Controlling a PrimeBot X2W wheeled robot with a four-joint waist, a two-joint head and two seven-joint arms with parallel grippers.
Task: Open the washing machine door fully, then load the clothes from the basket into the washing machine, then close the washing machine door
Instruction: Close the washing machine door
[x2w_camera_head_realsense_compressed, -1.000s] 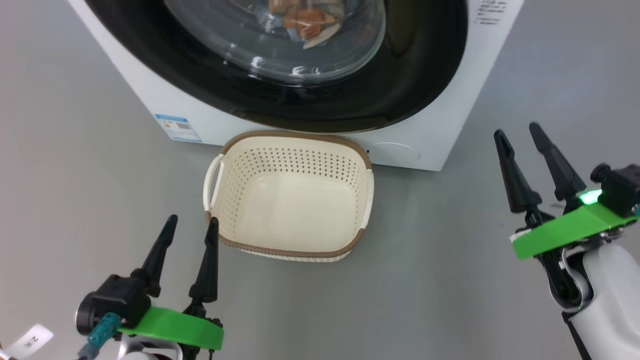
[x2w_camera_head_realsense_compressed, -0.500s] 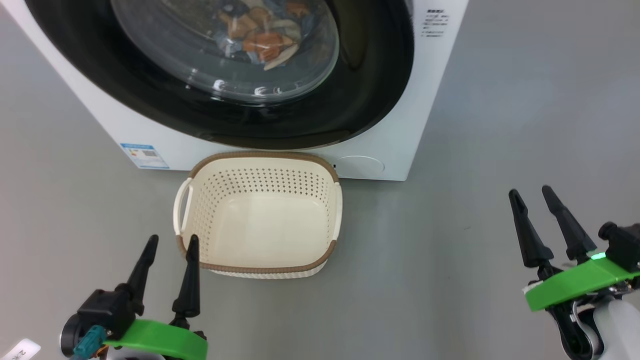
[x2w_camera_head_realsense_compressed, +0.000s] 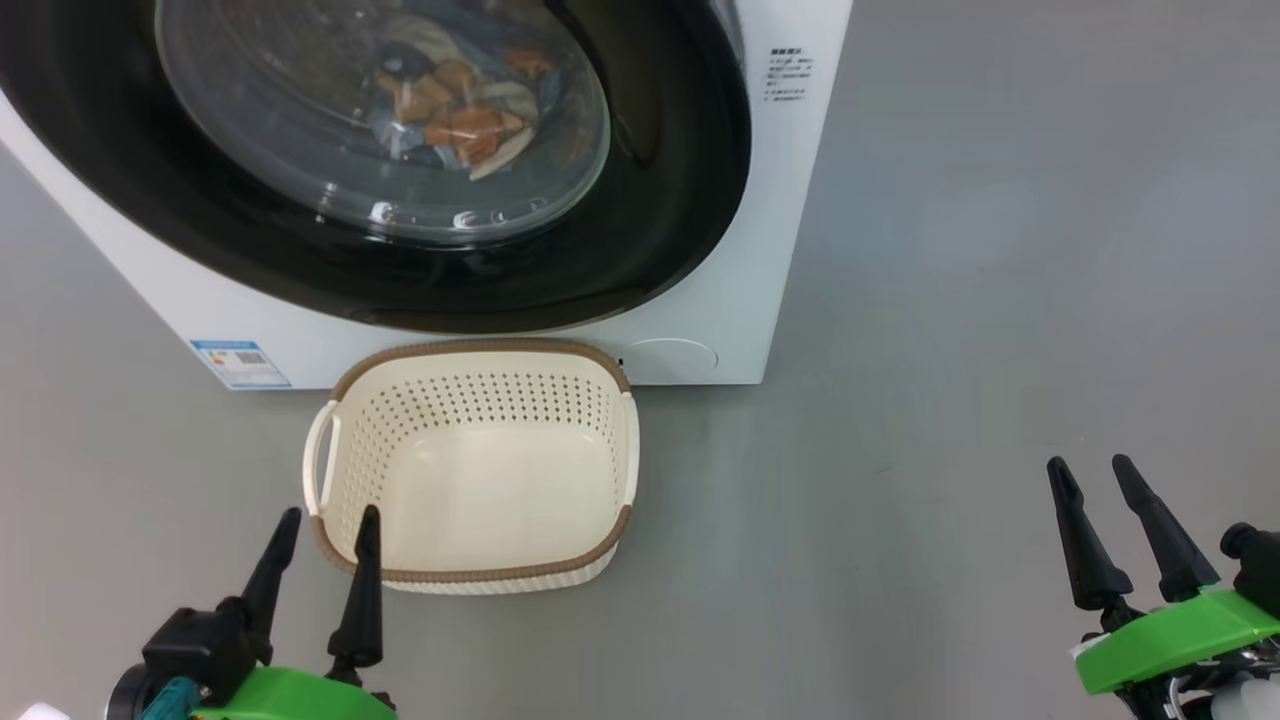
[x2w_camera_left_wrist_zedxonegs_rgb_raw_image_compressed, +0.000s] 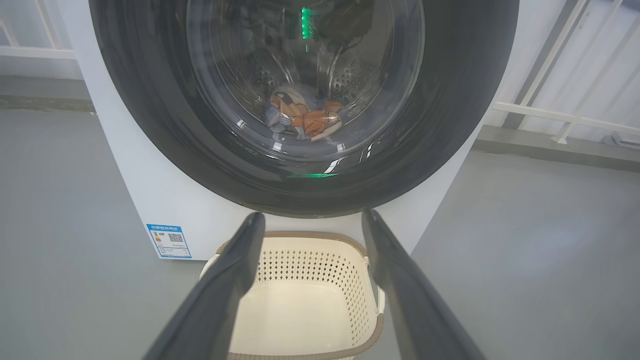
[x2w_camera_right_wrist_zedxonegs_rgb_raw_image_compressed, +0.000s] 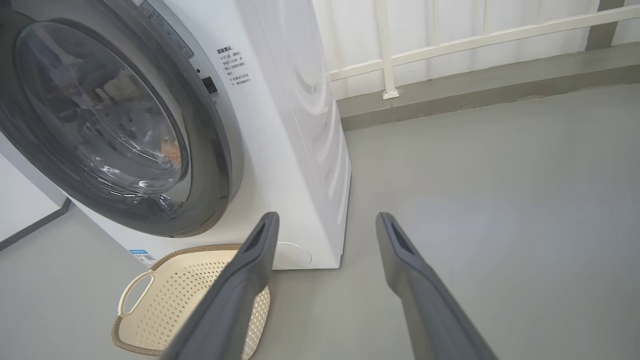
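Head camera has panned, so the whole scene sits further left and lower in frame.

Lower left: left end effector (x2w_camera_head_realsense_compressed: 330, 514) open, empty, just beside the cream perforated plastic basket (x2w_camera_head_realsense_compressed: 470, 347), which is empty.

Upper left: glossy black-rimmed round door (x2w_camera_head_realsense_compressed: 650, 250) shut on the white washing machine (x2w_camera_head_realsense_compressed: 770, 250). Blue-and-orange printed clothes (x2w_camera_head_realsense_compressed: 460, 110) lie behind the glass.

Lower right: right end effector (x2w_camera_head_realsense_compressed: 1088, 463) open, empty, drawn back.

Task looks finished.

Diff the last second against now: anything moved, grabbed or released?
The head camera shifted, so the washing machine and basket slid down-left in view without moving themselves. The right gripper drew back toward the robot. Nothing grabbed or released. Unchanged: it and the left gripper open, empty; door shut, clothes inside, basket empty.
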